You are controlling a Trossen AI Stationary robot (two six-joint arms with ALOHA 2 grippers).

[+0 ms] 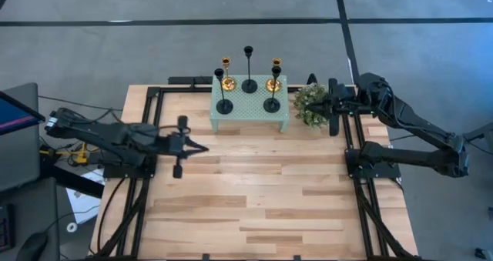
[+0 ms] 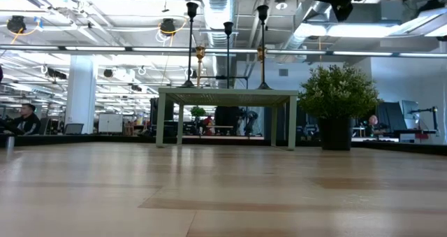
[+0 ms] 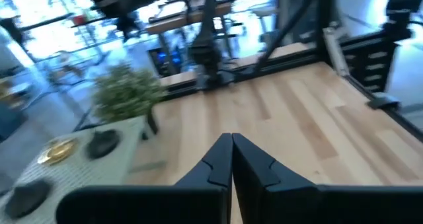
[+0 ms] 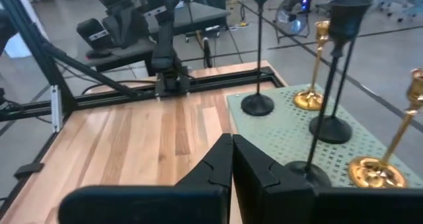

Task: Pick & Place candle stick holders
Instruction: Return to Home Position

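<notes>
Since all five candle stick holders (image 1: 249, 84) are standing upright on the mint-green perforated stand (image 1: 245, 116) at the far edge of the bench (image 1: 254, 192), I'd say the placing part is done. Count: three black candle holders (image 1: 223, 105), two gold candle holders (image 1: 273, 85), spaced apart, probably so nothing gets knocked. Left gripper (image 1: 204, 146) hovers over the bench's left side, fingers pressed together, holding nothing. Right gripper (image 4: 232, 139) sits near the far right corner beside the one potted plant (image 1: 310, 105), also closed and empty.
</notes>
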